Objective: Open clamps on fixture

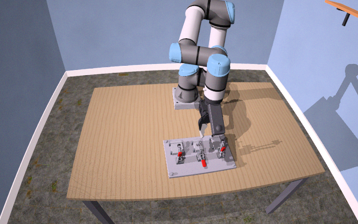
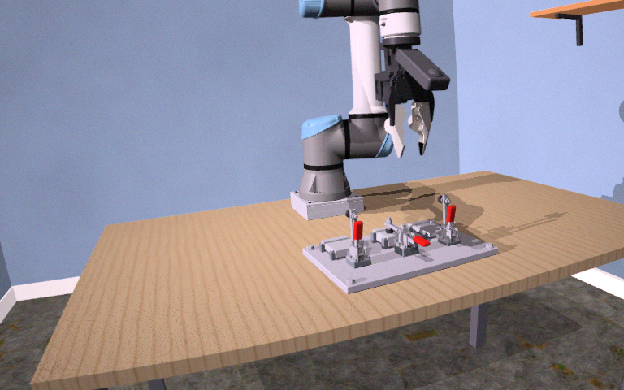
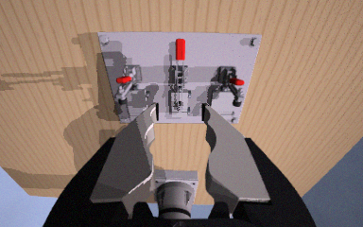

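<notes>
A grey fixture plate [image 1: 198, 157] lies on the wooden table and carries three toggle clamps with red handles. In the exterior view the left clamp's handle [image 2: 357, 230] and the right clamp's handle [image 2: 451, 214] stand upright. The middle clamp's handle [image 2: 421, 240] lies flat, pointing toward the table's front. Small grey parts sit on the plate behind the clamps. My gripper [image 2: 410, 151] hangs high above the plate's back edge, pointing down, fingers partly apart with nothing between them. In the wrist view the fingertips frame the middle clamp [image 3: 180, 71] far below.
The arm's base [image 1: 185, 101] stands on the table behind the fixture. An orange wall shelf [image 1: 340, 9] is at the upper right, far from the arm. The plate lies near the table's front edge.
</notes>
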You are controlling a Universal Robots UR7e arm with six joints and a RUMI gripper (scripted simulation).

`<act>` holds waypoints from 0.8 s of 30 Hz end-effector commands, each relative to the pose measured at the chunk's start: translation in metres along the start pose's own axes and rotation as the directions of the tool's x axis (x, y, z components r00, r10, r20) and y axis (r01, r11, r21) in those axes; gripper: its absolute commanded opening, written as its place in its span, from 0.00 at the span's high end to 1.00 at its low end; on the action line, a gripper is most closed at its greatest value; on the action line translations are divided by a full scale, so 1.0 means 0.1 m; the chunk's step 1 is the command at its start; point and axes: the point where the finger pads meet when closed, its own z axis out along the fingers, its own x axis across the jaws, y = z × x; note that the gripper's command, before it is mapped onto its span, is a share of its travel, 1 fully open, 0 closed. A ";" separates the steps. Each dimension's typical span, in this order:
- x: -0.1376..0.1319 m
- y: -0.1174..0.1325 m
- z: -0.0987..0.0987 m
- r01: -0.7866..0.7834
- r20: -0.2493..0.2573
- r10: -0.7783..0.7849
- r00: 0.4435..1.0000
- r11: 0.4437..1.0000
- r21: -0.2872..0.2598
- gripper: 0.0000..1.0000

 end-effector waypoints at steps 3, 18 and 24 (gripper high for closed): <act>0.00 0.00 0.11 0.000 0.000 0.000 1.000 1.000 0.001 0.72; 0.00 0.00 0.18 0.000 0.000 0.000 1.000 1.000 0.001 0.72; 0.00 0.00 0.18 0.000 0.000 0.000 1.000 1.000 0.001 0.72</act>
